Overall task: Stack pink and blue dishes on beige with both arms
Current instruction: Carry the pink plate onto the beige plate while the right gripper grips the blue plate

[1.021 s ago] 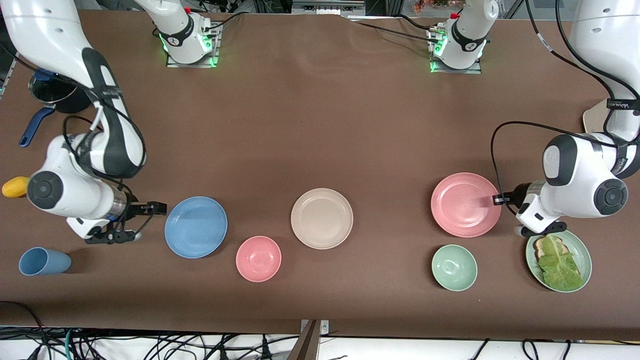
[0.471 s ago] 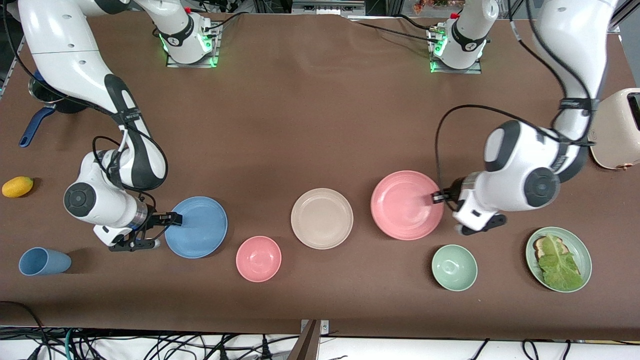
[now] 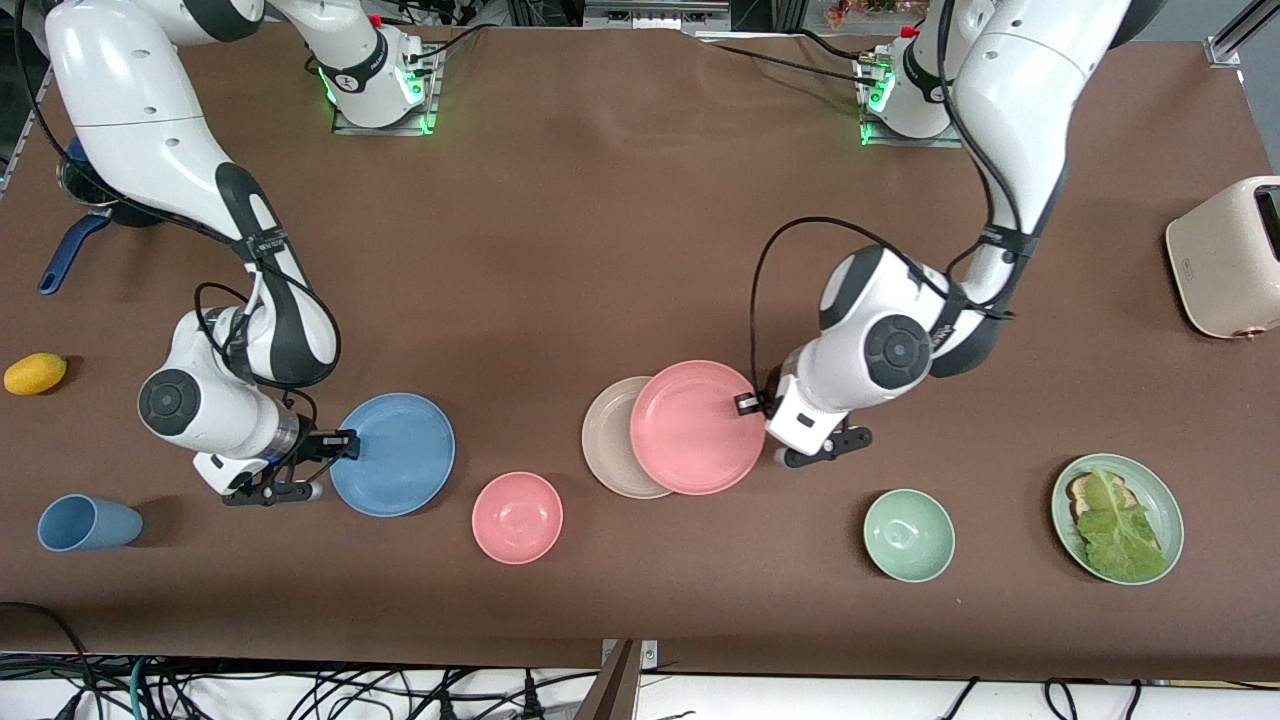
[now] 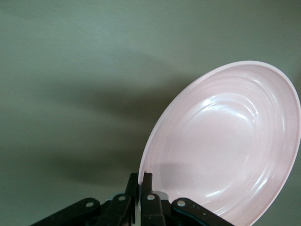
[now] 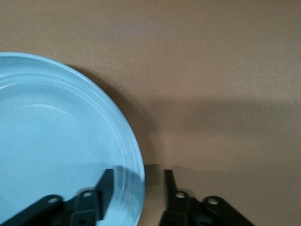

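Observation:
The salmon pink plate (image 3: 695,427) hangs over the cream-beige plate (image 3: 606,437) and covers most of it. My left gripper (image 3: 748,403) is shut on the pink plate's rim on the side toward the left arm's end. In the left wrist view the pink plate (image 4: 225,141) looks tilted, its rim pinched in my left gripper (image 4: 141,181). The sky blue plate (image 3: 392,454) lies flat on the table. My right gripper (image 3: 338,442) is open at its rim. In the right wrist view one finger lies over the blue plate (image 5: 56,141), the other outside; right gripper (image 5: 138,183).
A pink bowl (image 3: 517,517) sits nearer the camera between the plates. A green bowl (image 3: 908,535) and a mint plate with lettuce (image 3: 1117,518) lie toward the left arm's end, as does a toaster (image 3: 1225,255). A blue cup (image 3: 88,522) and yellow fruit (image 3: 35,373) lie toward the right arm's end.
My left gripper carried the pink plate from the left arm's end to over the beige plate. My right gripper closed in on the blue plate's rim and now straddles it.

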Motion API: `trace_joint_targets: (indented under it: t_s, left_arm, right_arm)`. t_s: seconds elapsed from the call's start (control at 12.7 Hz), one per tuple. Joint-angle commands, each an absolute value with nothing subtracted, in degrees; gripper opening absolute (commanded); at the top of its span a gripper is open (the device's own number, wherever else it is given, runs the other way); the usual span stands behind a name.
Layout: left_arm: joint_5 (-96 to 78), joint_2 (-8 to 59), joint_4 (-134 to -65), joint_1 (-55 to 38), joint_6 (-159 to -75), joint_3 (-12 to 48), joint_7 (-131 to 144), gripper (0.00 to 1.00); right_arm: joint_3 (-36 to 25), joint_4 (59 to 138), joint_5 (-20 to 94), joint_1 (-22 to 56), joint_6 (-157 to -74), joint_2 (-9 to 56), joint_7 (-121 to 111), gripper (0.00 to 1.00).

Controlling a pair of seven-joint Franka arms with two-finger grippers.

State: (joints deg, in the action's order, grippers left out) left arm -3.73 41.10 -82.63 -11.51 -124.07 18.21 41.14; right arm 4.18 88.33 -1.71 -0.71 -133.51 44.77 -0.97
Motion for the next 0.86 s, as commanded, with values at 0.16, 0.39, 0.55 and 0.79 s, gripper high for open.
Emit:
trace_joint_targets:
  t_s: [0.16, 0.39, 0.55, 0.79]
  left_arm:
    - [-4.0, 46.0, -80.0, -21.6, -130.9, 10.2, 45.2, 0.0]
    - [-4.2, 46.7, -79.1, -22.0, -131.8, 9.8, 46.0, 0.57]
    - [-4.2, 46.1, -78.5, -21.7, -131.7, 9.8, 46.7, 1.0]
    - [-3.5, 45.1, -77.8, -19.0, -129.0, 9.7, 46.2, 1.0]
  right_arm:
    - [4.6, 87.3, -1.5, -1.1, -133.6, 45.4, -1.6, 0.0]
    - [4.5, 87.2, -1.6, -1.1, -133.2, 45.1, -1.8, 0.0]
    - [4.7, 86.6, -1.6, -0.8, -131.8, 44.4, -1.8, 0.0]
    - [4.7, 80.5, -1.7, -0.5, -123.6, 43.5, -2.1, 0.0]
